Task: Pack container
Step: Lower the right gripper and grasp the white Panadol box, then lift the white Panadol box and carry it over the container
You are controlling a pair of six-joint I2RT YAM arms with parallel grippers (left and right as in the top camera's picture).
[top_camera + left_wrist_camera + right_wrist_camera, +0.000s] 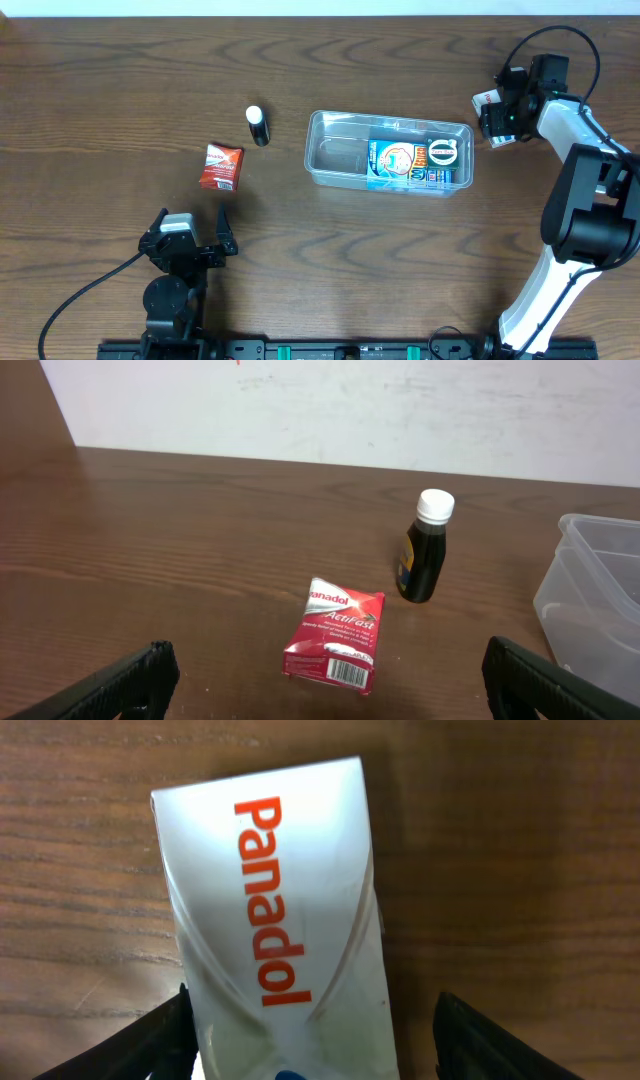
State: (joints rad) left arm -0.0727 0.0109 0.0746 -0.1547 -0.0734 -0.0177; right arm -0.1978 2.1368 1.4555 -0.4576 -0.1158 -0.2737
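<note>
Container (pixel 335 156) sits mid-table with a blue packet (pixel 415 163) in its right half; right gripper (pixel 497 114) is just off its right end, jaws spread around a white Panadol box (pixel 275 910), left gripper (pixel 192 232) near-left of it, jaws wide, red packet (pixel 220 166) and dark bottle (pixel 258 126) left of it.

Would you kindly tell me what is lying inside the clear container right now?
Inside the container, a blue printed packet fills the right half, with a dark green box with a round white label apparently on it. Whatever lies beneath them is covered.

clear container (pixel 330 160), red packet (pixel 219 167), white box (pixel 275 910)
</note>
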